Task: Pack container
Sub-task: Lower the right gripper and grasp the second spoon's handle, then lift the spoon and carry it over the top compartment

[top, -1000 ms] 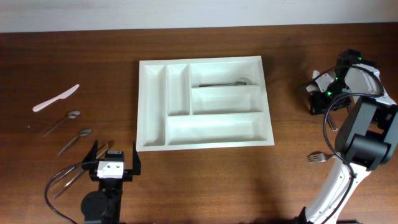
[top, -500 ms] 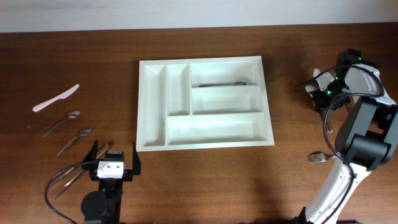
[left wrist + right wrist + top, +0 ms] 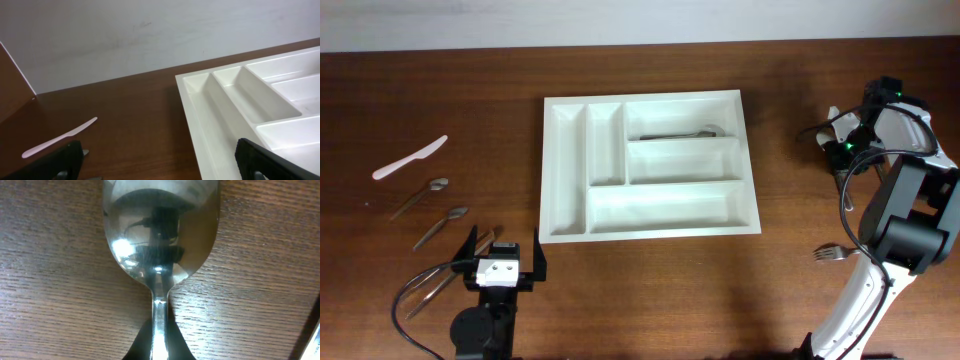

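The container (image 3: pixel 548 170) is a white compartmented tray at the table's middle, with one metal utensil (image 3: pixel 680 133) lying in its top long compartment. Its left end also shows in the left wrist view, as the container (image 3: pixel 200 115). My left gripper (image 3: pixel 504 246) sits near the front left, open and empty, its fingers wide apart in its own view (image 3: pixel 160 167). My right gripper (image 3: pixel 840 150) is at the far right of the table. In the right wrist view it (image 3: pixel 159 347) is shut on the handle of a metal spoon (image 3: pixel 160 225) that lies on the wood.
A white plastic knife (image 3: pixel 410 158) and two spoons (image 3: pixel 420 197) (image 3: pixel 442 227) lie at the left. More metal cutlery (image 3: pixel 445 278) lies beside the left gripper. A fork (image 3: pixel 835 251) rests near the right arm's base. A white object (image 3: pixel 832 120) pokes out by the right gripper.
The right gripper has closed onto the spoon's handle and shifted slightly over it. The left arm has not moved.
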